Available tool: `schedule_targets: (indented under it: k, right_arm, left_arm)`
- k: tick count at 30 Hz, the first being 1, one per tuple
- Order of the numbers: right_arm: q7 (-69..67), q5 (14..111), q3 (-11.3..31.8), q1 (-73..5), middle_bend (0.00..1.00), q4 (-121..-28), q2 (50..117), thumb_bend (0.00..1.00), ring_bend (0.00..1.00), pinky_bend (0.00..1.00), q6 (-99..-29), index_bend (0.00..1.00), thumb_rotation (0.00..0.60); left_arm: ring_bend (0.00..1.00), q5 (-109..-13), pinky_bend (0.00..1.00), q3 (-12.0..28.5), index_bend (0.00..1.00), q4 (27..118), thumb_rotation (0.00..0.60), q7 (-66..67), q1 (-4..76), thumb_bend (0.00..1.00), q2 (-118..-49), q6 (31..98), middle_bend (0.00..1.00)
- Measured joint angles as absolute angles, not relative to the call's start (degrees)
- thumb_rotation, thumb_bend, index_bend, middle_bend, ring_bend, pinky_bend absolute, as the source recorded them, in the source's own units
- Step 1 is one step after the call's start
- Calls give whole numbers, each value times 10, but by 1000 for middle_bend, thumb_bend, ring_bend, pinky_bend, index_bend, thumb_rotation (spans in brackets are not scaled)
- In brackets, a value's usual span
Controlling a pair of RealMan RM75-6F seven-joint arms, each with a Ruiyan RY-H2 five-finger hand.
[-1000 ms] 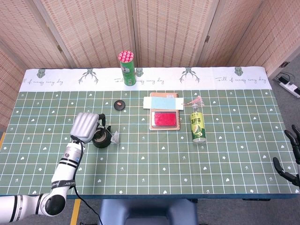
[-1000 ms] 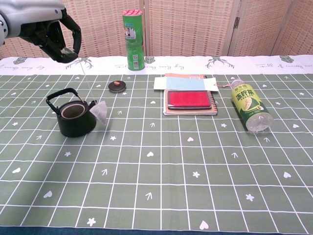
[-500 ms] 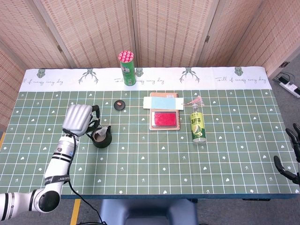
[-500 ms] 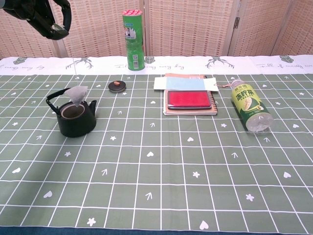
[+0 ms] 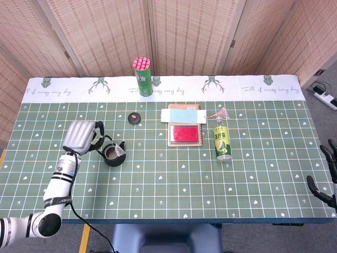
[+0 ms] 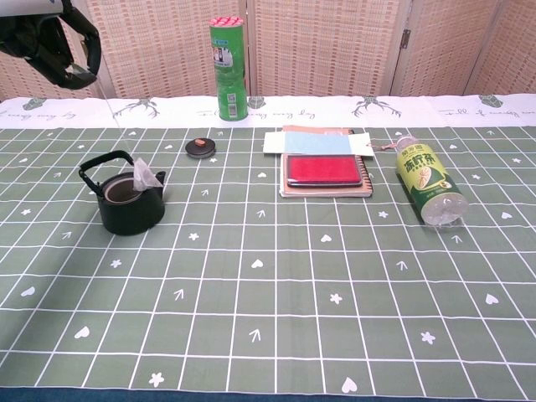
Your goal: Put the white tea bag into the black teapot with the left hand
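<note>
Left hand (image 6: 50,46) hangs high near the surface's left edge, fingers curled, seemingly pinching the string, while the light, floppy white tea bag (image 6: 146,177) droops half inside the black teapot (image 6: 127,201) mouth

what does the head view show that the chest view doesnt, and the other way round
Only the head view shows the left forearm running down to the table's near edge, the right hand at the far right, and a power strip on the floor. Only the chest view shows the white tea bag from the side, poking up out of the black teapot at its spout side. Both show the left hand raised by the teapot, the green canister, lying bottle and red notebook.
</note>
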State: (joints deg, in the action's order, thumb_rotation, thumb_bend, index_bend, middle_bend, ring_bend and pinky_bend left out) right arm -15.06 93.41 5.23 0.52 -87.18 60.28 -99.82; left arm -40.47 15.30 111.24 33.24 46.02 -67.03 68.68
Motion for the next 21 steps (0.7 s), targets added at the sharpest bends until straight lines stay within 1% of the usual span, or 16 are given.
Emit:
schedule_targets:
  k: [11, 21]
  right_arm:
    - [-134, 928, 54, -1, 0, -876, 606, 420, 0, 0, -984, 0, 600]
    - [-134, 931, 52, 1, 0, -876, 607, 419, 0, 0, -988, 0, 600]
  left_arm:
    - [1000, -423, 1000, 143, 629, 1097, 600, 289, 441, 599, -652, 672, 1000]
    - [1000, -460, 1000, 119, 630, 1086, 600, 223, 403, 599, -651, 661, 1000]
